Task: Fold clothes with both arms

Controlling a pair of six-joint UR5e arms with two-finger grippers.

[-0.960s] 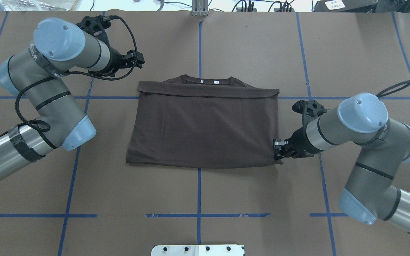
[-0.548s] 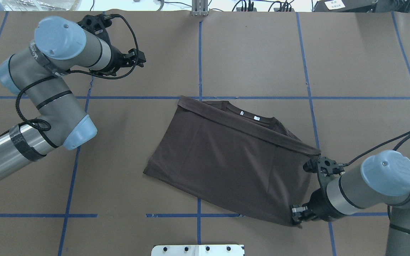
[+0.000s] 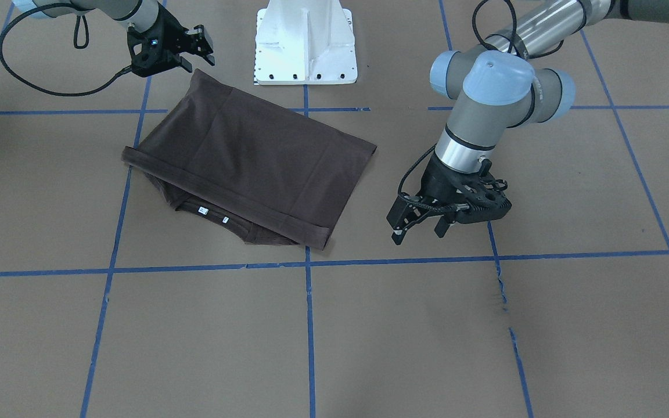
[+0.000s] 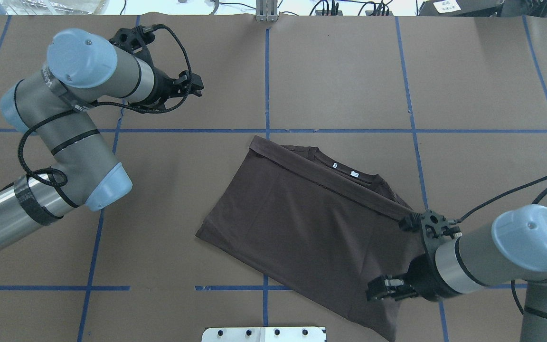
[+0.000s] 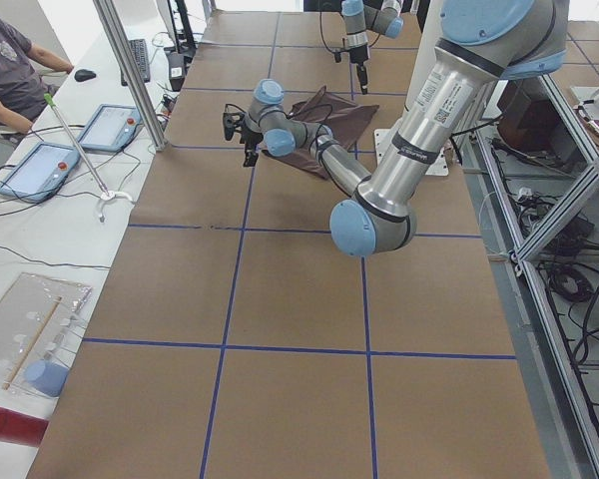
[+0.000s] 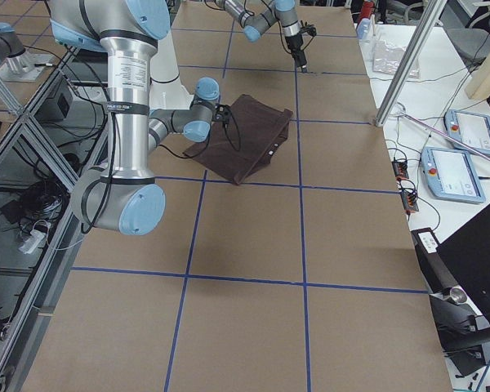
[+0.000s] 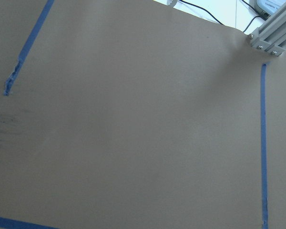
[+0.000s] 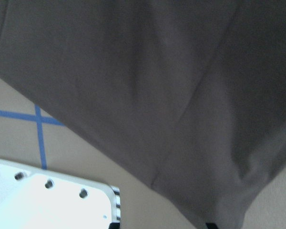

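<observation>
Both spread apart: my right claw (image 3: 196, 57) hovers over the folded shirt's (image 3: 253, 151) corner nearest the pedestal (image 3: 305, 40). The shirt lies askew on the table (image 3: 485, 325) just beyond that pedestal. My left claw (image 3: 417, 234) hangs farther out.

what i can't make out

my right gripper (image 4: 377, 289) sits over the t-shirt (image 4: 302, 213) near its closest corner and hides the cloth beneath. i cannot tell whether the fingers clamp the fabric or stand apart. the tip of that corner meets the bottom edge of the overhead view. my right wrist camera gives only blurred fabric, cut off at top and right, plus a white plate (image 8: 38, 200) clipped at the lower left. the pale collar tags (image 4: 355, 174) are too small to read. my right arm (image 4: 525, 237) leaves the frame at right.
</observation>
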